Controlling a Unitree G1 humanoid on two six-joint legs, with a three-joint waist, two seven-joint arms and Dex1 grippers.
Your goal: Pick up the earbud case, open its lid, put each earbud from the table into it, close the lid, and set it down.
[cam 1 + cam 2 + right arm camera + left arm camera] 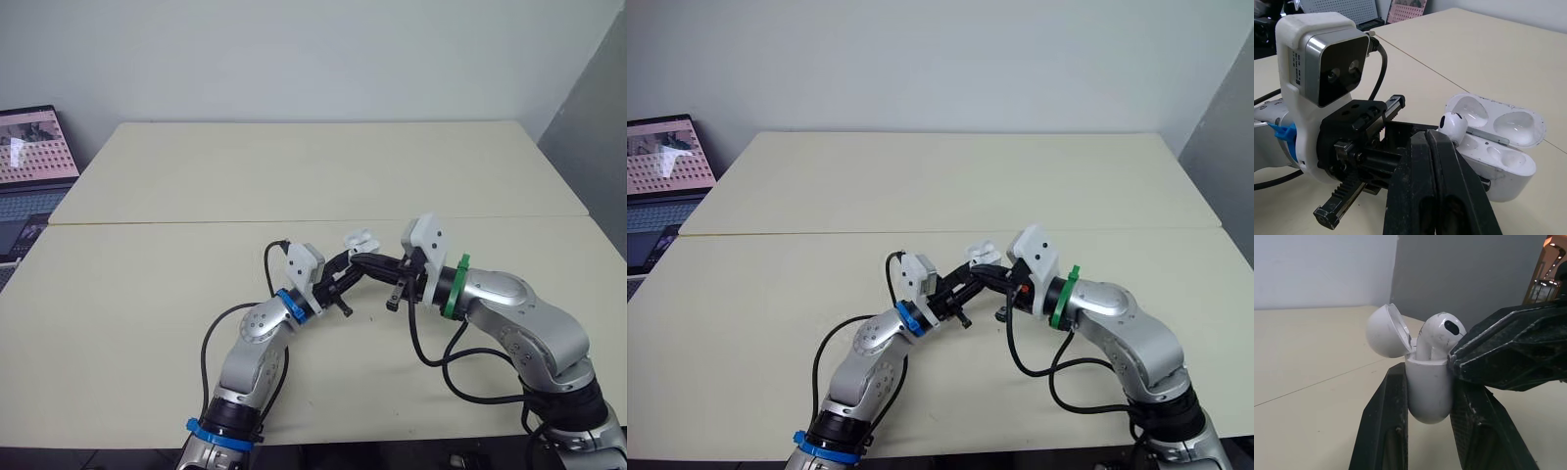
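Probably light and slippery, the earbud case (1429, 391) sits clamped by its body in the left tool (1427, 382), lid (1382, 330) open; from three o'clock the right tool (1432, 134), closed tight, touches the half-seated earbud (1440, 330).

Office or lab room: two plain pale tables (294, 166) edge to edge, bare white wall (294, 59), open laptop (29, 166) alongside.

Left end effector (1427, 377) clamped, right end effector (1432, 139) closed alongside.
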